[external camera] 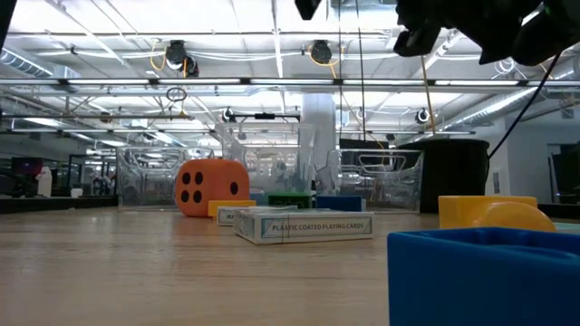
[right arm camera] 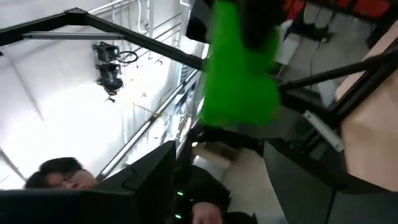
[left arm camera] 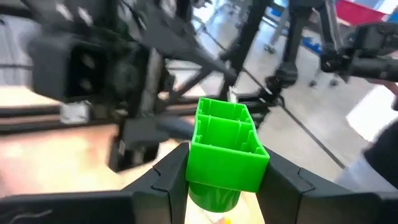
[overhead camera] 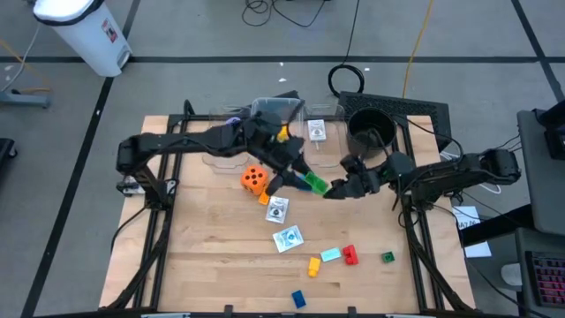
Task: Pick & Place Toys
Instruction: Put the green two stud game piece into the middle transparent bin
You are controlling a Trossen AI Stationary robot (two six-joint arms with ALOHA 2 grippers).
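Observation:
A green block (overhead camera: 313,183) hangs above the table's middle, with my left gripper (overhead camera: 300,179) shut on it; the left wrist view shows the block (left arm camera: 227,146) between the fingers of that gripper (left arm camera: 224,180). My right gripper (overhead camera: 338,188) stands open just right of the block, which shows blurred ahead of its spread fingers (right arm camera: 239,68). On the table lie an orange die (overhead camera: 254,180), two white cards (overhead camera: 277,209) (overhead camera: 288,238), and near the front edge a yellow (overhead camera: 313,265), a teal (overhead camera: 330,254), a red (overhead camera: 350,255), a small green (overhead camera: 387,257) and a blue block (overhead camera: 298,299). My left gripper pinches the green block by two opposite side walls (left arm camera: 196,163), one finger on each. The fingers come nearly level from the table's left. The block is lifted clear of the table and sticks out ahead of the fingers.
A clear plastic tub (overhead camera: 265,132) stands at the far middle with a yellow piece (overhead camera: 282,134) in it. A black round pot (overhead camera: 371,132) stands at the far right. Bare wood lies at the near left.

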